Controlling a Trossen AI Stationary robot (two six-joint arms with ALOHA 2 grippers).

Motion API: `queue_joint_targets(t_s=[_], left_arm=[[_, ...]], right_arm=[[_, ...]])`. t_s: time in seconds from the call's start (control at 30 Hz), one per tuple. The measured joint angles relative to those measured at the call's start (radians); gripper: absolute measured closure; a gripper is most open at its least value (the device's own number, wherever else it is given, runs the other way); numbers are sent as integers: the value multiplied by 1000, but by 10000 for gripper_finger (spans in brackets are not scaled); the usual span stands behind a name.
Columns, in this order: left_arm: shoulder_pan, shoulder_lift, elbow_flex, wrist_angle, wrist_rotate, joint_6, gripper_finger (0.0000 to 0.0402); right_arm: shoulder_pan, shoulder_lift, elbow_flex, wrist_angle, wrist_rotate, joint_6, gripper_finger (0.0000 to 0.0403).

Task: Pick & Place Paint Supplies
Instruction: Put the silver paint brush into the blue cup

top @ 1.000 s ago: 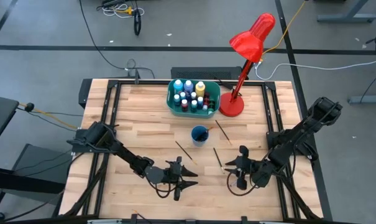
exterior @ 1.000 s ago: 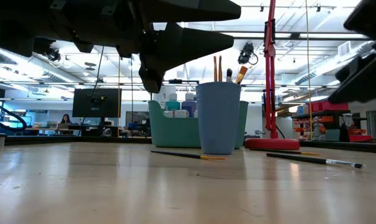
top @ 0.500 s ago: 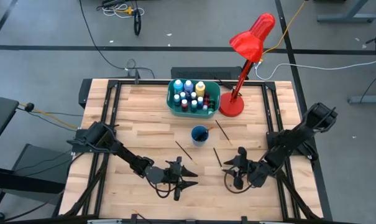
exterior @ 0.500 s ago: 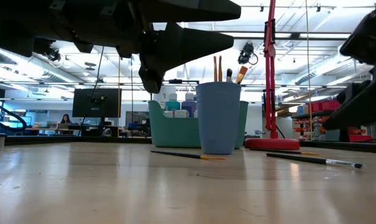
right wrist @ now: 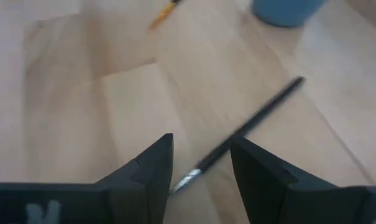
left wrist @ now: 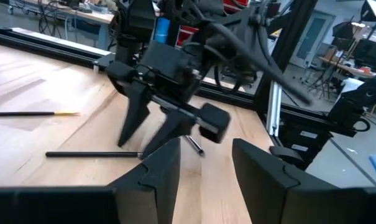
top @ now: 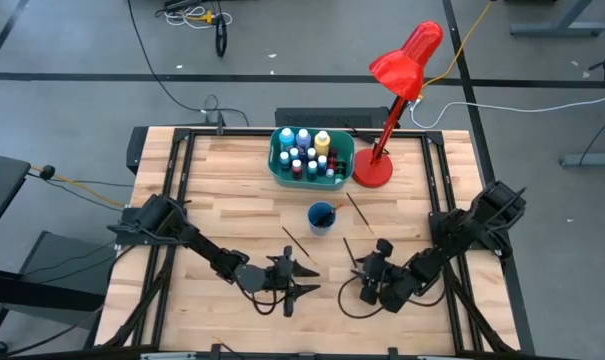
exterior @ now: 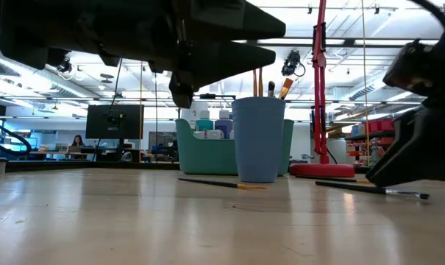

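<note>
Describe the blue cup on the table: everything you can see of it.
The blue cup is a plain, matte, slightly tapered tumbler that looks like plastic. It stands upright on the wooden table near its middle, in front of the teal tub and beside the red lamp. Several brushes stand in it, ends poking above the rim. Loose brushes lie near it; none visibly touches it, and neither does a gripper.

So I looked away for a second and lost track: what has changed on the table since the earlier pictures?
The right gripper has moved toward the table's middle and front, lowering over the dark paintbrush lying near the blue cup, fingers open around it, nothing held yet. The left gripper stayed put at the front, open and empty. Cup, teal tub, red lamp and the other loose brushes have not moved.
</note>
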Motion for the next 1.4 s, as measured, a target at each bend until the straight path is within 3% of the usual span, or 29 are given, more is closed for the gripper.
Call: queue_joint_targets(t_s=[0.33, 0.47, 0.8, 1.13, 1.4], left_arm=[[1, 0, 0, -2, 1, -3, 246], [1, 0, 0, -3, 1, 4, 246], [1, 0, 0, -3, 1, 4, 246], [1, 0, 0, -3, 1, -3, 246], [1, 0, 0, -3, 17, -3, 246]], right_arm=[[-12, 47, 2, -57, 34, 173, 238], [-18, 73, 6, -74, 42, 172, 251], [-20, 79, -3, -88, 57, 151, 385], [-25, 17, -1, -113, -2, 30, 396], [-39, -69, 98, -313, -99, -157, 398]])
